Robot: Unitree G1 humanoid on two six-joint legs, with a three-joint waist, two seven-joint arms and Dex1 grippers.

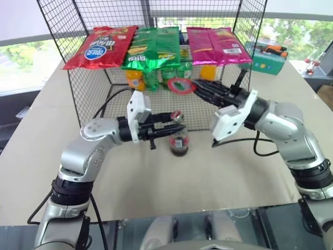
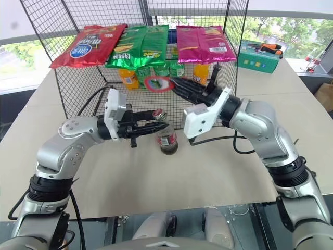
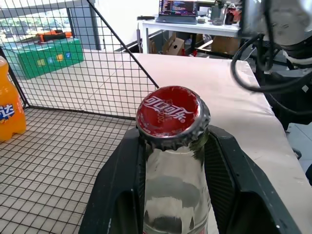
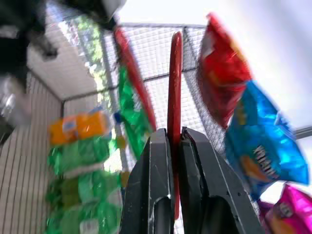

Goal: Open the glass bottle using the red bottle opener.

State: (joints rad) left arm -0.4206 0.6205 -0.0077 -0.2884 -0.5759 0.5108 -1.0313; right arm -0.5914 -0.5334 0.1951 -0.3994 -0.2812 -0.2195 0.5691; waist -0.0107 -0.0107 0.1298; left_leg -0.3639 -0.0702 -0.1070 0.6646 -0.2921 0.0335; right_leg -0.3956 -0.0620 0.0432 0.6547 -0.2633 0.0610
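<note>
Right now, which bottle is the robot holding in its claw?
The cola bottle, standing alone on the table in front of the wire cage. The left claw grips its neck. The orange soda bottles and green ones sit untouched inside the cage.

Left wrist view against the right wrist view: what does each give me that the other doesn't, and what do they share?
Left wrist view: the red cap sits on the glass bottle, whose neck is between the left gripper fingers; a laptop sits behind. Right wrist view: the red bottle opener, edge-on, is pinched in the right gripper, with snack bags and green soda bottles. Both show the wire rack and an orange soda bottle.
</note>
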